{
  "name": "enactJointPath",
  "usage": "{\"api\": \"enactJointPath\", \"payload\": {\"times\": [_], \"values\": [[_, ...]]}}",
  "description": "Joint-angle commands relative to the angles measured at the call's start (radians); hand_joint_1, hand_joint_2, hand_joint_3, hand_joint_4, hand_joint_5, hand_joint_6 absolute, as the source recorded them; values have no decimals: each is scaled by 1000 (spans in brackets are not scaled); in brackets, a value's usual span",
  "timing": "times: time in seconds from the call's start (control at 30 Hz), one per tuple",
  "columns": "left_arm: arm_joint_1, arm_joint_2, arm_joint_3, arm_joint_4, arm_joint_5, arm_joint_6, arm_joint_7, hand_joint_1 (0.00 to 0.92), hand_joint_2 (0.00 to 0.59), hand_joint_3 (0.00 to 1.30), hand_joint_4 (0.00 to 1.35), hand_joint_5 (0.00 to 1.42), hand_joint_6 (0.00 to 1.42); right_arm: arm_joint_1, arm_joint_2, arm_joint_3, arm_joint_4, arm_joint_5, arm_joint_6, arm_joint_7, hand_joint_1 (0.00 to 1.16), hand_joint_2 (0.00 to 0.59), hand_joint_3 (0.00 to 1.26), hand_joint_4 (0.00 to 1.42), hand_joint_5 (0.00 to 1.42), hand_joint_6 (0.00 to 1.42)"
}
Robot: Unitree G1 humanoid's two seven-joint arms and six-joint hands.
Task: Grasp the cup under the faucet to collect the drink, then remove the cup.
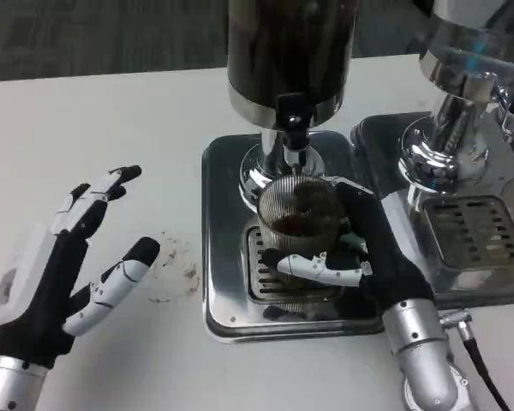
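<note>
Two hands in the head view. Right hand [360,248] wraps a ribbed glass cup [300,210], thumb across the cup's near side, fingers curled round its far side, black palm against its right flank; hand is clamped on the cup. Right silver forearm [420,351] runs down to the bottom edge, a black cable [484,377] beside it. Cup stands upright on the slotted grate [265,274] of a steel drip tray [218,223], directly below the faucet [293,128] of a dark drink dispenser [291,51]. Cup holds dark liquid, partly filled; exact level hard to tell through the ribbing. Cannot tell if liquid is running from the faucet.

Left hand [60,265] is well apart from the tray, on the left over the white table [111,128], palm turned inward, fingers spread apart, holding nothing. Black fingertips point up and right toward the tray. It does not touch the table. Left wrist [8,385] sits at the bottom left corner.

Between left hand and tray, a faint stained ring mark [171,265] with brown specks on the table surface. To the right of the first tray, a second dispenser [463,94] with chrome base, standing on its own drip tray [480,231] with a slotted grate. Dark floor behind the table's far edge.
</note>
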Motion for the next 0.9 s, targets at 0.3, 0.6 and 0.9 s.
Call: {"api": "enactJointPath", "payload": {"times": [0.3,0.6,0.9], "values": [[-16,5,-30,28,-20,9,-15,0,206,178,38,179,26,57,-18,-17,-107,-17,7,-31,1103,85,659,707,746,818],[-32,4,-43,47,-21,1,-17,0,206,182,38,179,25,107,-18,-42,-206,-16,12,-34,1103,85,668,717,756,846],[-34,6,-58,45,-22,9,-32,0,203,179,27,179,24,210,-19,-30,-377,-13,27,23,1095,84,675,734,772,871]]}}
